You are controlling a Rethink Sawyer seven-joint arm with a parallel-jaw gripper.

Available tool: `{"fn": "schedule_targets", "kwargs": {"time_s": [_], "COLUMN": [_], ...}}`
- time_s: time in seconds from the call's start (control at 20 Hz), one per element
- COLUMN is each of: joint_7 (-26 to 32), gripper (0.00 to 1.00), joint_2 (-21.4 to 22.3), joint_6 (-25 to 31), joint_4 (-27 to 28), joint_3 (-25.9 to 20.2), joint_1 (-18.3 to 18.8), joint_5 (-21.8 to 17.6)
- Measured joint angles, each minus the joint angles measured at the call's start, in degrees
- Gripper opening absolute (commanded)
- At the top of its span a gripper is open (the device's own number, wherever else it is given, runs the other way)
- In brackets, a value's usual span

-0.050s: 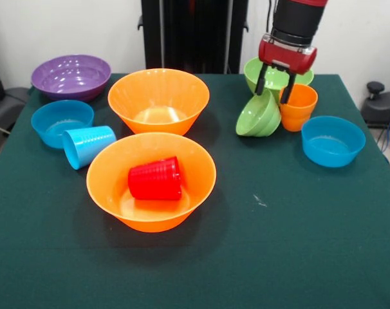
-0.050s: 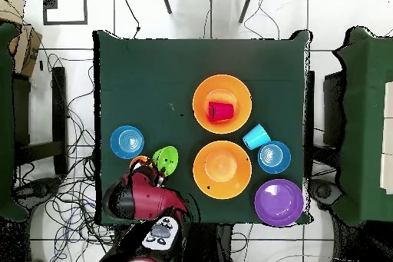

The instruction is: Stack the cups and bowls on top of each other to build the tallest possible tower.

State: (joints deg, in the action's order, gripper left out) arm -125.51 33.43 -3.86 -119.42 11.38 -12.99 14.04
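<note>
Hand (image 1: 274, 87) parted moderately, fingers straddling the upper rim of the small green bowl; one finger hangs between orange cup and tilted small green bowl (image 1: 259, 116). Firm grip on the bowl: cannot tell. Large green bowl (image 1: 271, 73) at 12 o'clock behind. Blue bowl (image 1: 333, 141) at 4 o'clock. Red cup (image 1: 156, 179) lies sideways in the near orange bowl (image 1: 150, 181), 8 o'clock on the tabletop (image 1: 278, 244).

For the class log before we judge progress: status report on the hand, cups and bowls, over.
Hand open, at small green bowl's rim. No tower yet; red cup lying in an orange bowl. Small green bowl tilted against the orange cup.
</note>
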Motion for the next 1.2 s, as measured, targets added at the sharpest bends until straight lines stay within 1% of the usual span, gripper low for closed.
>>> {"fn": "schedule_targets", "kwargs": {"time_s": [0.5,0.85,1.05,1.2], "joint_7": [0.0,0.0,0.0,0.0], "gripper": [1.0,1.0,1.0,1.0], "joint_2": [1.3,2.5,4.3,5.1], "joint_6": [0.0,0.0,0.0,0.0], "joint_4": [-0.4,-2.7,-5.7,-6.9], "joint_3": [-0.1,-0.4,-0.8,-0.9], "joint_1": [-1.9,-1.6,-0.7,0.0], "joint_5": [0.5,0.5,0.5,0.5]}}
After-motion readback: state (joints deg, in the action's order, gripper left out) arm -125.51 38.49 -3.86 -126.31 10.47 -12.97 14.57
